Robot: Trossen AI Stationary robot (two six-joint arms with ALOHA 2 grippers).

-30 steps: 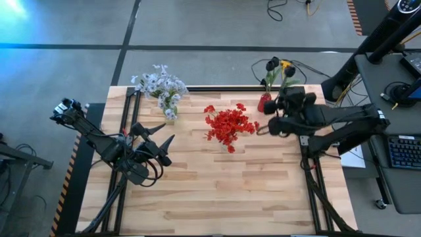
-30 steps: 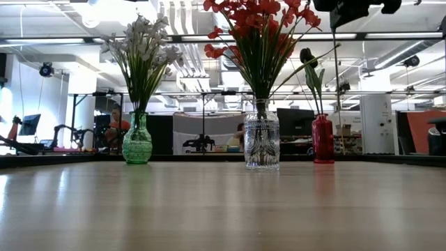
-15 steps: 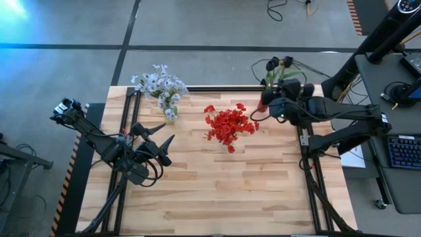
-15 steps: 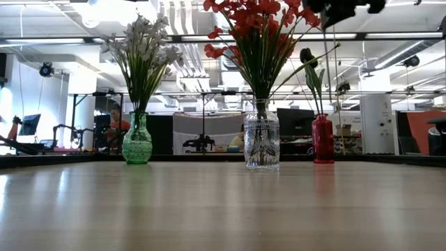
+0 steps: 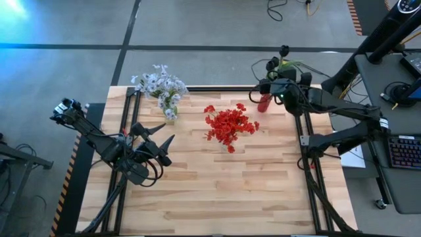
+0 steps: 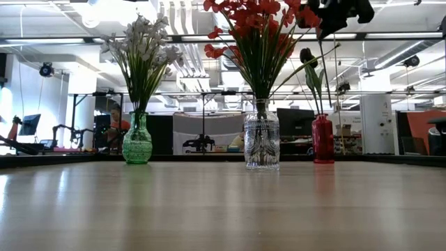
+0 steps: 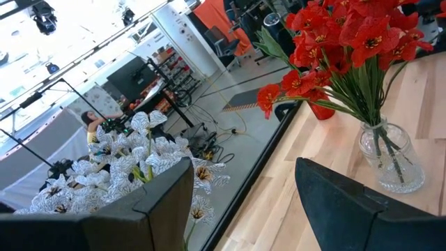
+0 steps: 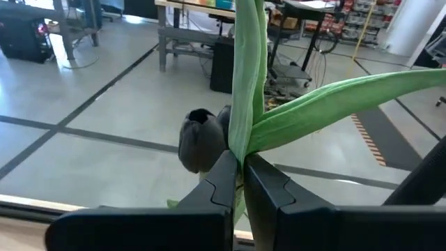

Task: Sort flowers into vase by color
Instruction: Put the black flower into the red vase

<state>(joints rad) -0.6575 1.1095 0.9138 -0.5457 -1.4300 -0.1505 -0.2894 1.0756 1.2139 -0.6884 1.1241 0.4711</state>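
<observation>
Dark blackish tulip on a green stem [image 8: 245, 90] pinched in the right claw [image 8: 239, 174], held over the small red vase [image 5: 264, 103] at the far right corner of the wooden counter [image 5: 217, 191]. Red flowers [image 5: 228, 125] sit mid-counter, white ones [image 5: 160, 85] far left. Left claw [image 5: 163, 135] spread wide, empty, near the counter's left side.

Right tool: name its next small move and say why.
Probably lower the dark flower straight down so its stem slides into the red vase. The right tool is shut on the stem beside its green leaves, and the high view puts it over that vase at the table's far right edge, while the left tool waits open.
</observation>
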